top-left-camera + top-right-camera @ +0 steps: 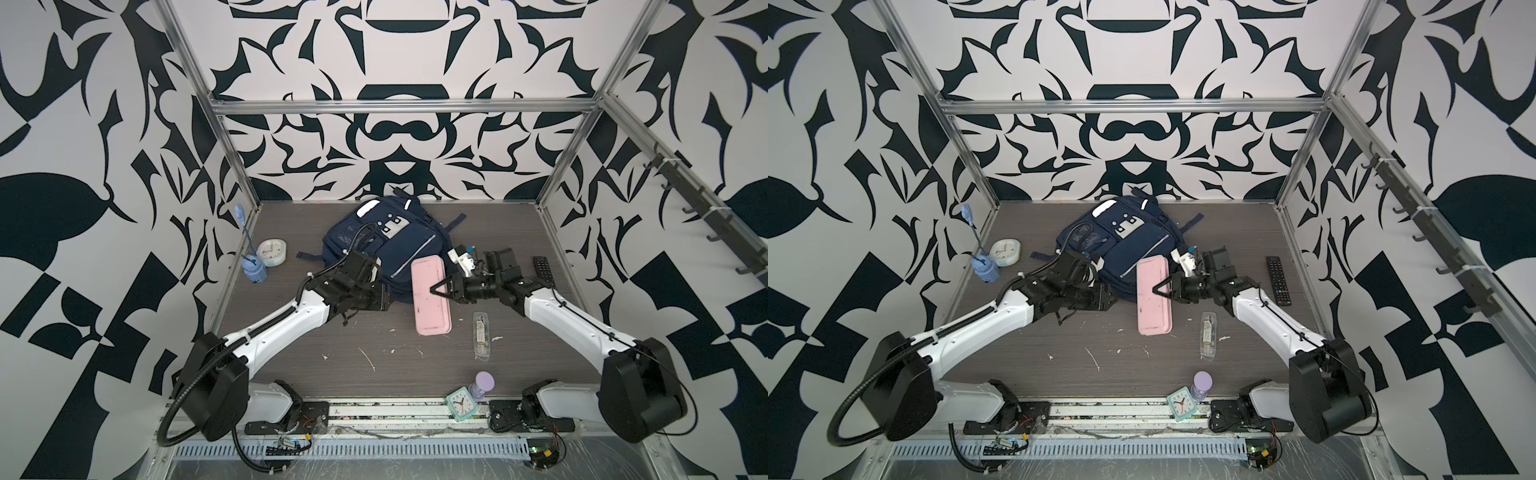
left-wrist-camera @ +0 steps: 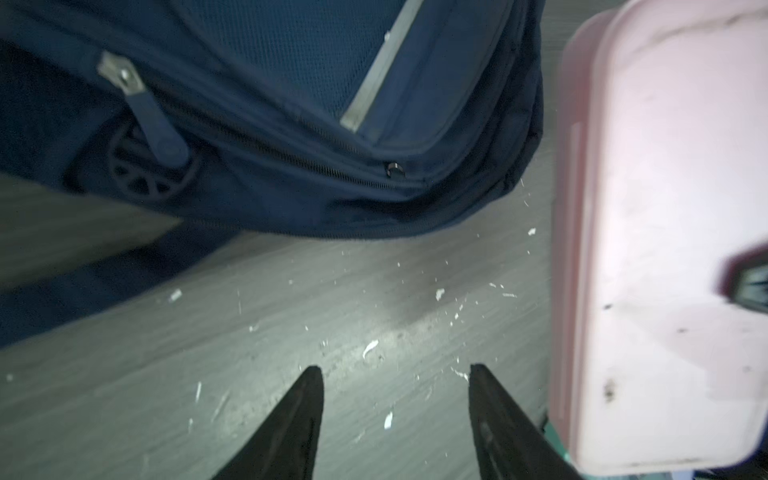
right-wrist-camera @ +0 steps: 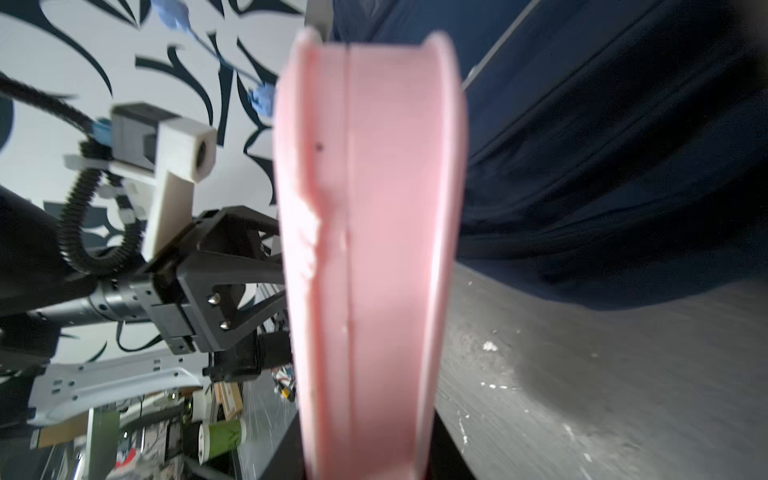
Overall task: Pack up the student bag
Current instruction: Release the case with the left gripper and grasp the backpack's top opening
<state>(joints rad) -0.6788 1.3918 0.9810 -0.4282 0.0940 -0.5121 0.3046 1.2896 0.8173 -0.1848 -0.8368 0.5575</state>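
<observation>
student bag (image 1: 386, 245) on worktop (image 1: 316, 374), just beyond left hand (image 1: 384, 300) | case (image 1: 430, 299) between the 2 hands, right hand (image 1: 435, 289) on its edge, far end by student bag | remote (image 1: 544, 270) on right hand's outer side, well apart | packet (image 1: 481, 334) nearer the front edge than right hand | clock (image 1: 460, 403) just beside bottle (image 1: 481, 384), much nearer the front edge than both hands

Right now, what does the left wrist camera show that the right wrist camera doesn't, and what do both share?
Only the left wrist view: the left gripper, jaws apart and empty over the grey wood-grain table, plus the silver zipper slider on the navy-blue fabric student bag. Only the right wrist view: that gripper's black body with its white camera housing, the black-and-white patterned wall, a green cylinder. Both: the bag, the table, and the pink rectangular plastic case, flat-faced in the left view, edge-on in the right.
</observation>
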